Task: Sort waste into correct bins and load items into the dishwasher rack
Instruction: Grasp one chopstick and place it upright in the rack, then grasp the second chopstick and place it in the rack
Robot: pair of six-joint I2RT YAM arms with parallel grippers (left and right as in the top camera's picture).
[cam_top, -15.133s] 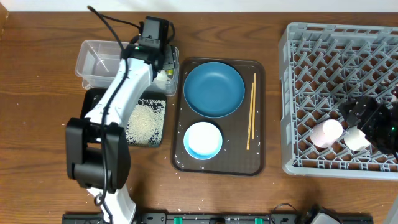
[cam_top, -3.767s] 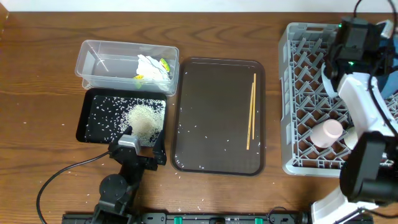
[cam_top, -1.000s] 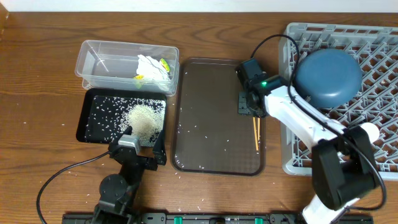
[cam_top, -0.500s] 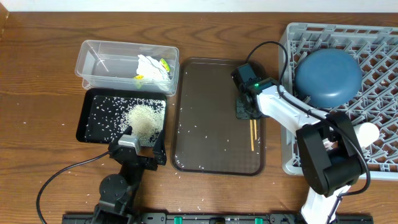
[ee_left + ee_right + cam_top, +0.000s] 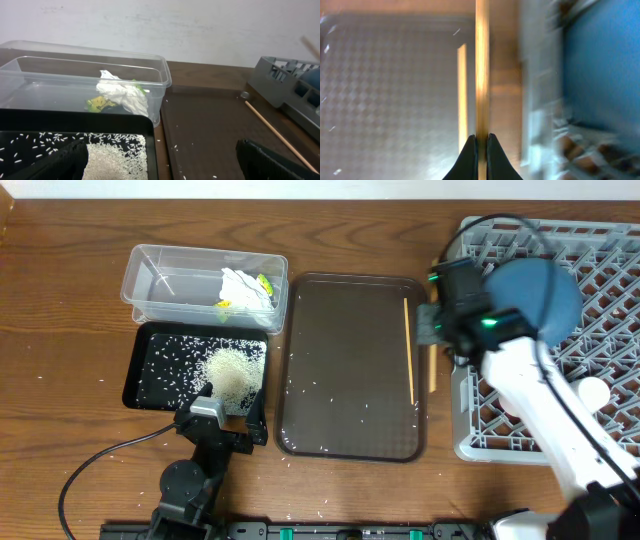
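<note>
My right gripper is shut on one wooden chopstick, held lengthwise over the gap between the brown serving tray and the dishwasher rack. A second chopstick lies on the tray's right side. The blue bowl sits upside down in the rack, with a white cup lower down. The clear tub holds tissue and the wrapper. Rice is piled in the black tray. My left gripper rests open at the black tray's near edge.
The brown serving tray lies in the middle, with scattered rice grains on it. A few more grains lie on the wooden table near its front edge. A black cable loops across the table at the front left.
My right gripper has closed on one chopstick and carried it right, off the serving tray toward the rack's left edge. The other chopstick stays on the tray. The left arm has moved back from the clear tub.
</note>
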